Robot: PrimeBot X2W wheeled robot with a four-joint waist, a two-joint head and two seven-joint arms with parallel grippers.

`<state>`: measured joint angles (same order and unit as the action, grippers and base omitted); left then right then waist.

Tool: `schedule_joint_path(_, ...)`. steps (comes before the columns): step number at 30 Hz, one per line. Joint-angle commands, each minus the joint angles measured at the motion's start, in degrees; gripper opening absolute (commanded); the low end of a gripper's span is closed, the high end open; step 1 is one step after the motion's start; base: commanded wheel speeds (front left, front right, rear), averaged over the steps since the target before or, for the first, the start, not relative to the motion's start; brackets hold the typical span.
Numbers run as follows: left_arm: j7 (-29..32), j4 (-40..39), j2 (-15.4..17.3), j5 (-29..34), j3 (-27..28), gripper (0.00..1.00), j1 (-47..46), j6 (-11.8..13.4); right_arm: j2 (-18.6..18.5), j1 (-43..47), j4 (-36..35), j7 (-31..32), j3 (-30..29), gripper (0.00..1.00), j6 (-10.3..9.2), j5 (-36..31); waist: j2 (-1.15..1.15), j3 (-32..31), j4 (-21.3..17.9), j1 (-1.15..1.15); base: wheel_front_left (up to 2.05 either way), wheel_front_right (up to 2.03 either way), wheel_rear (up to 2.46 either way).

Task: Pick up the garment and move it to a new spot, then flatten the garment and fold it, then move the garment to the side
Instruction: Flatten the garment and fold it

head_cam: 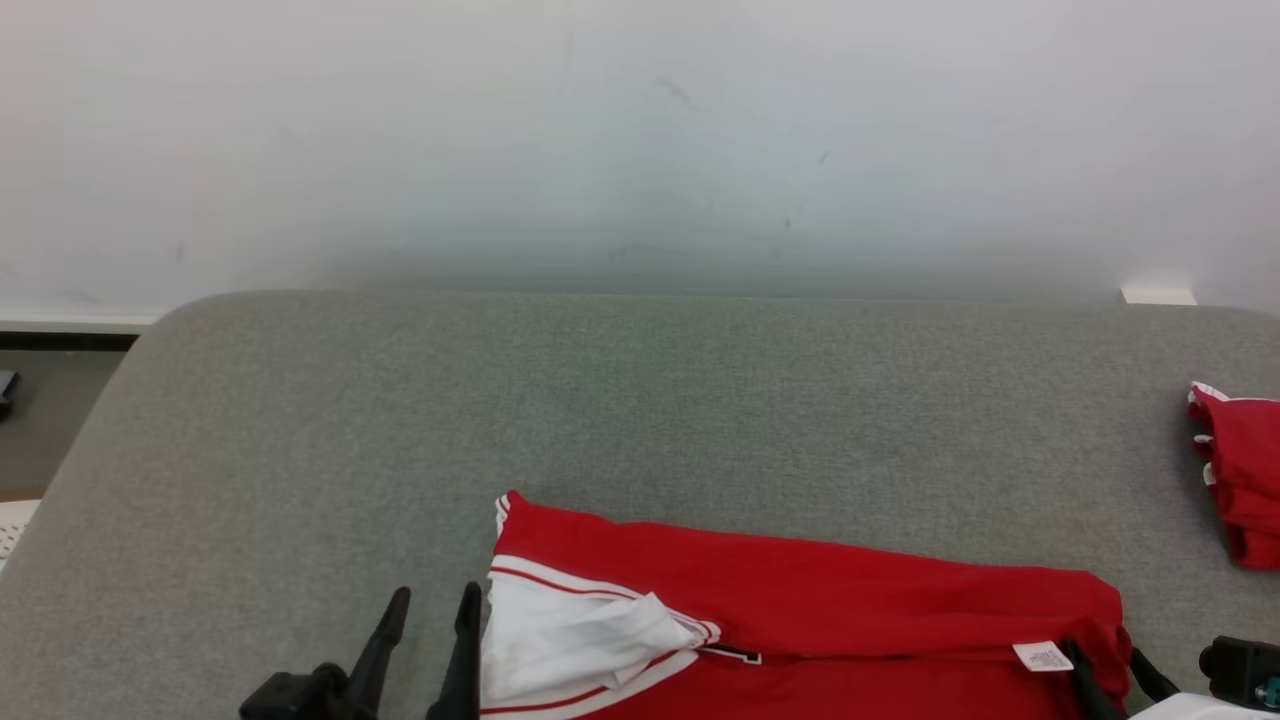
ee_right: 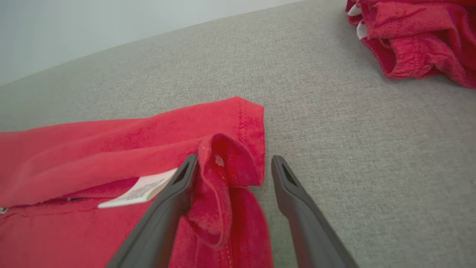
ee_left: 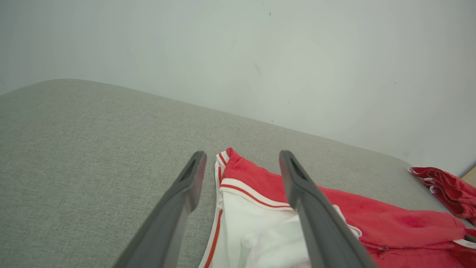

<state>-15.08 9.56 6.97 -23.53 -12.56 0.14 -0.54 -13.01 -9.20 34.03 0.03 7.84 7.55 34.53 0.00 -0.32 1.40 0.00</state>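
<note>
The garment (head_cam: pixel 800 590) is red with a white, red-striped panel at its left end and lies spread along the near edge of the grey cushioned surface (head_cam: pixel 600 400). My left gripper (head_cam: pixel 432 600) stands open beside that white end. In the left wrist view the left gripper (ee_left: pixel 241 156) has the garment (ee_left: pixel 390 223) corner between its spread fingers. My right gripper (head_cam: pixel 1105 652) is open at the garment's right end, by a white label (head_cam: pixel 1043 656). In the right wrist view the right gripper (ee_right: pixel 235 159) straddles a raised red fold of the garment (ee_right: pixel 111 149), with the label (ee_right: pixel 141 190) by its left finger.
A second red garment (head_cam: pixel 1245 470) lies crumpled at the right edge of the surface, seen too as a red heap (ee_left: pixel 446 190) and as a bundle (ee_right: pixel 416 37). A pale wall rises behind. The floor (head_cam: pixel 50 420) shows past the rounded left edge.
</note>
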Motion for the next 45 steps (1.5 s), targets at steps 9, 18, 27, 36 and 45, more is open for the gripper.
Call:
schedule_joint_path(9, -0.1, 2.9, -1.6, 2.6, 1.5, 1.00, -1.1, -2.2, 1.7, -2.2, 7.5, 9.1, 1.7, 1.00, -0.14, 3.2, 0.00, 0.6, 1.2, 0.00, 0.00, 0.00, 0.00)
schedule_joint_path(18, -0.1, 4.8, -2.3, 4.0, 2.4, 1.00, -1.0, -3.3, 3.1, -4.2, 9.9, 15.4, 2.3, 0.00, -0.14, 9.2, 0.00, 0.1, 1.4, 0.00, 0.00, 0.00, 0.00)
schedule_joint_path(27, -0.1, 5.9, -2.9, 4.4, 3.2, 1.00, -0.2, -4.0, -0.3, -5.1, 6.8, 14.5, 1.3, 0.00, -0.14, 12.8, 0.00, -0.7, 1.6, 0.00, 0.00, 0.00, 0.00)
schedule_joint_path(36, -0.1, 6.5, -3.2, 4.9, 4.0, 1.00, 0.0, -4.3, -5.5, -4.4, 2.2, 14.4, -2.0, 0.00, -0.15, 12.1, 0.00, -1.5, 0.8, 0.00, 0.00, 0.00, 0.00)
schedule_joint_path(45, -0.1, 6.7, -3.3, 5.3, 5.4, 1.00, -0.2, -4.3, -1.1, -0.7, -14.6, 19.3, -0.3, 0.00, -0.14, 16.4, 0.00, -1.7, 1.0, 0.00, 0.00, 0.00, 0.00)
